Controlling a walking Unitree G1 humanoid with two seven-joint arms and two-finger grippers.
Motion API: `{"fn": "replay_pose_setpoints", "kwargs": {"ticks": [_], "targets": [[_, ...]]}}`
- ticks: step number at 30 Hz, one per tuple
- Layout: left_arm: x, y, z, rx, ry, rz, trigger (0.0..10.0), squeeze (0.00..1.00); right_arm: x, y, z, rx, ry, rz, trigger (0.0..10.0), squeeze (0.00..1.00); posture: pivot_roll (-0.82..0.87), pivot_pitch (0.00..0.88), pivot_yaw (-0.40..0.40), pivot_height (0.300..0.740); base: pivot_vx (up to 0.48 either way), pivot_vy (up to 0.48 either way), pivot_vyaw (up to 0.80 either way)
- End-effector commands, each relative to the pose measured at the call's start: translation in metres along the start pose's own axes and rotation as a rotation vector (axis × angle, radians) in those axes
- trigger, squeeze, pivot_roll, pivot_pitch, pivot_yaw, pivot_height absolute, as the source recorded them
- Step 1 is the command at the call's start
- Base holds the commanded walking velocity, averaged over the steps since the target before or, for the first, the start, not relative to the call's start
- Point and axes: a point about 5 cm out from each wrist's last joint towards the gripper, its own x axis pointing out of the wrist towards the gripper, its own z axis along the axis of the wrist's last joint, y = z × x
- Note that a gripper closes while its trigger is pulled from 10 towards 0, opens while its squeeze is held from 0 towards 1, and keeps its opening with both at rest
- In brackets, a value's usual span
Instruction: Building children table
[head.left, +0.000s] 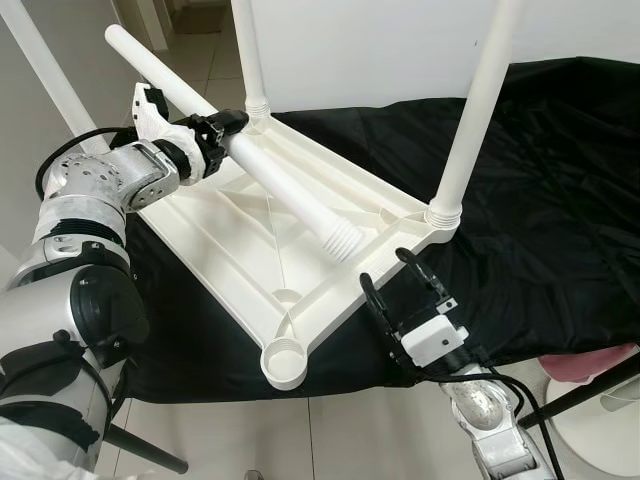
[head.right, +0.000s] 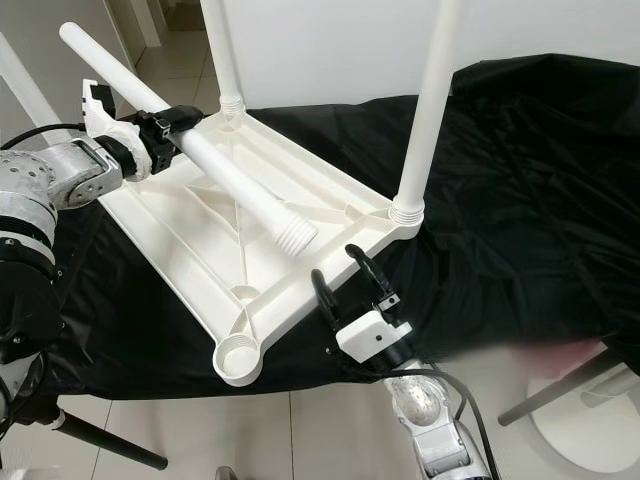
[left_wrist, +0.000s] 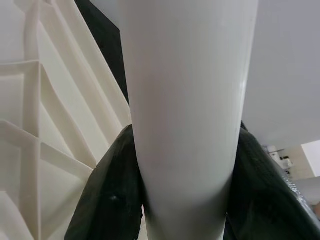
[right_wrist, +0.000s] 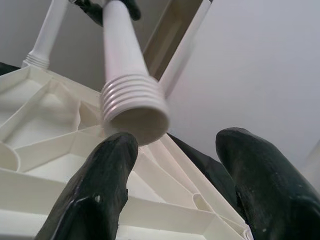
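The left hand (head.left: 215, 135) is clenched around a loose table leg (head.left: 250, 165), its threaded end hanging over the upturned tabletop (head.left: 230, 250) on the black-draped worktop (head.left: 560, 200). The right hand (head.left: 405, 285) waits released, seemingly just beside the edge. A tilted leg could cross-thread in the empty corner socket (head.left: 285, 358).

A white ribbed tabletop (head.left: 262, 235) and white legs (head.left: 244, 150) lie against a plain black cloth (head.left: 560, 200), above pale grey floor tiles (head.left: 340, 435).
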Motion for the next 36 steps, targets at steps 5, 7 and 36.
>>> {"fn": "replay_pose_setpoints", "kwargs": {"ticks": [5, 7, 36], "targets": [[-0.003, -0.009, 0.013, 0.083, -0.044, -0.052, 10.0, 0.00, 0.004, -0.002, 0.002, 0.040, 0.000, -0.020, 10.0, 1.00, -0.04, 0.044, 0.114, 0.740, 0.000, 0.000, 0.00], [-0.003, -0.009, 0.013, 0.083, -0.044, -0.052, 10.0, 0.00, 0.004, -0.002, 0.002, 0.040, 0.000, -0.020, 10.0, 1.00, -0.04, 0.044, 0.114, 0.740, 0.000, 0.000, 0.00], [0.003, -0.067, 0.007, 0.580, -0.246, -0.156, 10.0, 0.00, 0.093, -0.022, 0.012, 0.362, 0.151, 0.044, 10.0, 0.00, -0.02, 0.033, 0.098, 0.740, 0.000, 0.000, 0.00]]}}
